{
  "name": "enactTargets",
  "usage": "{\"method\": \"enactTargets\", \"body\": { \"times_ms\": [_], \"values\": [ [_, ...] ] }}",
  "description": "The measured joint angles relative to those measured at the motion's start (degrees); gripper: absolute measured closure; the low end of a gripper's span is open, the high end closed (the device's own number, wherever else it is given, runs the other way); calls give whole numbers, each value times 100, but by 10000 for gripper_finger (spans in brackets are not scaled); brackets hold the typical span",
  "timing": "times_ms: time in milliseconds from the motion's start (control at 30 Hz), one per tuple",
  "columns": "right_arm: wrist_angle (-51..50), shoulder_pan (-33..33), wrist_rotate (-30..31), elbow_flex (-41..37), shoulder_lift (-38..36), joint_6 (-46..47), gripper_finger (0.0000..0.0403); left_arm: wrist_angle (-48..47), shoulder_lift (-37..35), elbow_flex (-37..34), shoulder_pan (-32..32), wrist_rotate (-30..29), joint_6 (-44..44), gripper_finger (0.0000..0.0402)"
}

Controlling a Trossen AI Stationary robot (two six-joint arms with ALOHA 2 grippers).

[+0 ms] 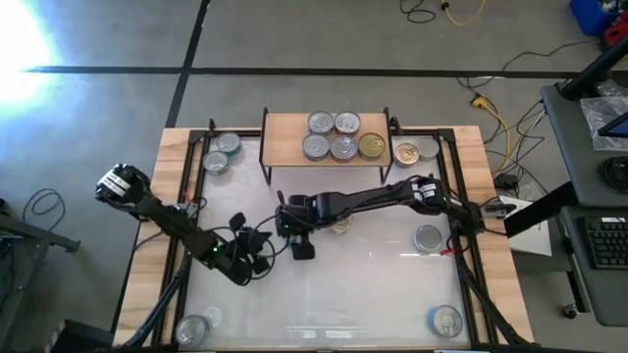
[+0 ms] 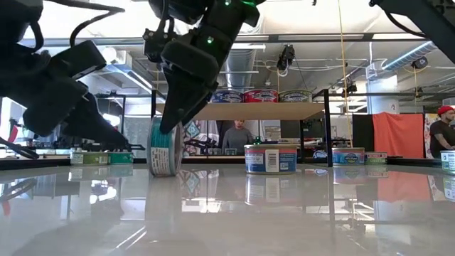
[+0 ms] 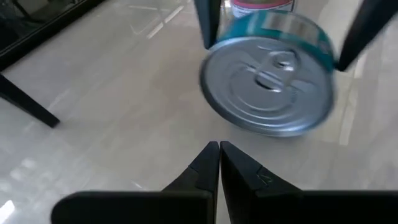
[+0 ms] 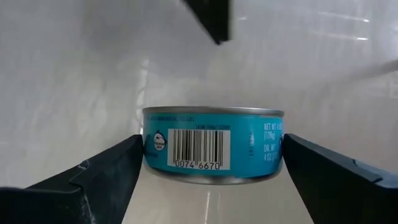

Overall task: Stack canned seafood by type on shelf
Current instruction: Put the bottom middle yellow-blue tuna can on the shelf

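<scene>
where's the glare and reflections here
High view: glare blows out the floor at top left. Low view: glossy tabletop mirrors the shelf and tins. Left wrist view: bright streaks on the tabletop. Right wrist view: even light on the teal tin in the right claw.

Right gripper (image 1: pixel 297 238): arm stretched to table centre, fingers clamped either side of a load; left gripper (image 1: pixel 257 250): alongside, fingers closed together.

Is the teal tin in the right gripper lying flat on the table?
No: in the low view the teal tin stands on its edge on the table, pinched from above by the right gripper.
</scene>
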Motion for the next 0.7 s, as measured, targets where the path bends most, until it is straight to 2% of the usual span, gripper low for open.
{"method": "enactTargets", "body": {
  "times_ms": [167, 400, 700],
  "values": [
    [-106, 218, 259, 113, 0, -23, 30, -2, -147, 17, 0, 126, 124, 401],
    [-163, 503, 313, 483, -24, 8, 30, -3, -333, 17, 0, 141, 156, 401],
    [-1051, 858, 1231, 1207, -33, 9, 30, 81, -352, 52, -4, 277, 156, 401]
  ]
}}
